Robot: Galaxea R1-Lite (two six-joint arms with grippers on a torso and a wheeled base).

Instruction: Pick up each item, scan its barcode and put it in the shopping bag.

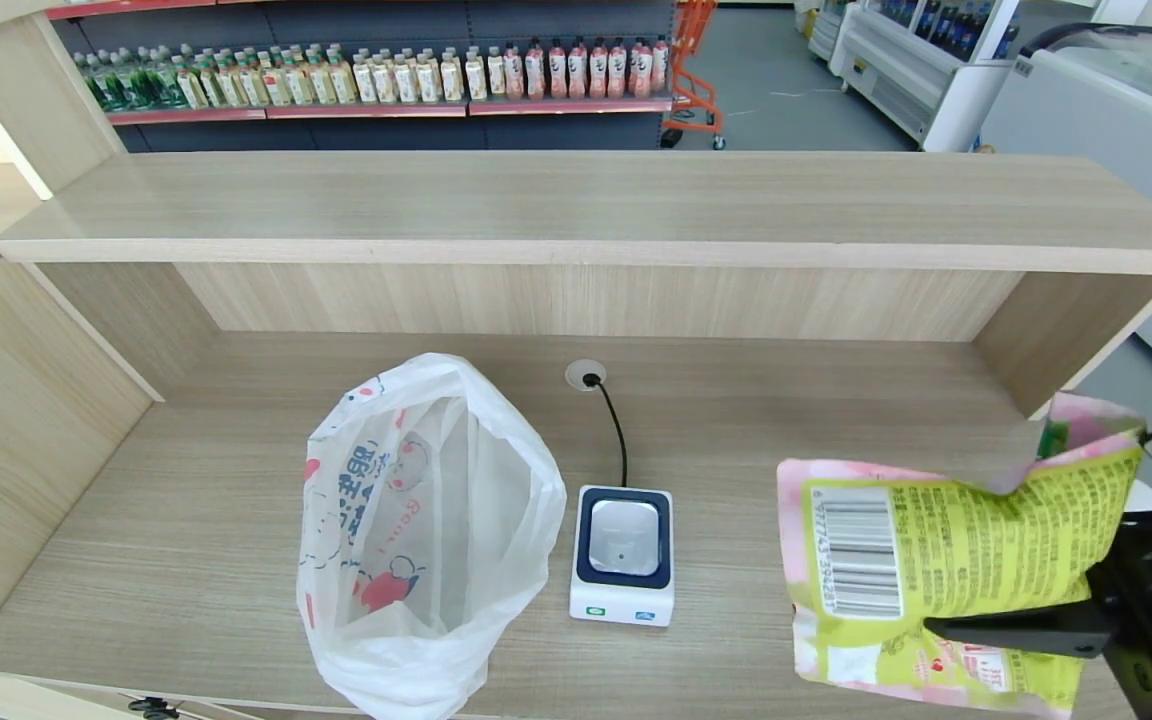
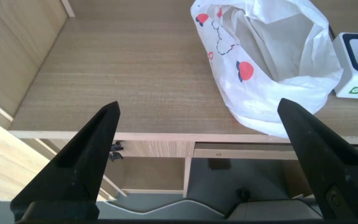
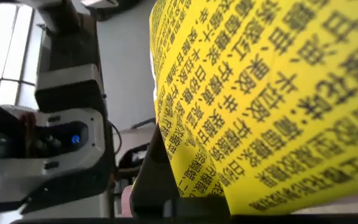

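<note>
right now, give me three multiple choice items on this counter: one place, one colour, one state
1. The scanner sits: A on the upper ledge; B just right of the shopping bag; C inside the bag.
2. The snack packet is mostly: A blue; B white; C yellow and pink.
3. The left gripper is: A open and empty; B shut on the packet; C shut on the bag.
Answers: 1 B, it stands on the counter beside the bag's right side. 2 C, yellow back with pink edges. 3 A, its fingers stand wide apart.
</note>
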